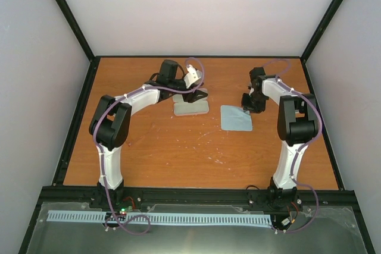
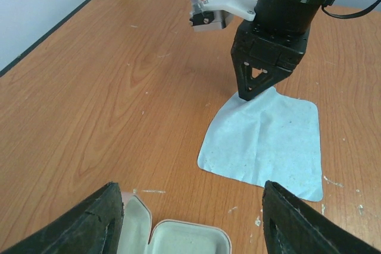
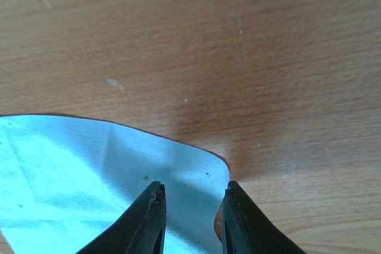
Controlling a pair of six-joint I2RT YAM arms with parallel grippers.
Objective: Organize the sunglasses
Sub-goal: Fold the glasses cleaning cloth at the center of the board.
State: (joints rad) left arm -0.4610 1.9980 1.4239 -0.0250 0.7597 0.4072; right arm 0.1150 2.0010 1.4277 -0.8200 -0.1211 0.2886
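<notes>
Two grippers sit over the wooden worktop (image 1: 178, 153). The left gripper (image 2: 191, 209), spread wide, hovers above the white hinged plastic case (image 2: 184, 237) at the bottom of its view. The right gripper (image 3: 190, 209) straddles a corner of the pale blue square cloth (image 2: 268, 141), jaws narrowed; whether they pinch it, I cannot tell. No sunglasses show. So shallow a bite could let the cloth slip free or drag crumpled.

You have bare table (image 2: 119, 87) ahead of your left fingers (image 2: 89, 224); the open case (image 2: 190, 239) lies beneath them. Further ahead, the right gripper (image 2: 249, 94) blocks the far corner of the cloth (image 2: 268, 141).
</notes>
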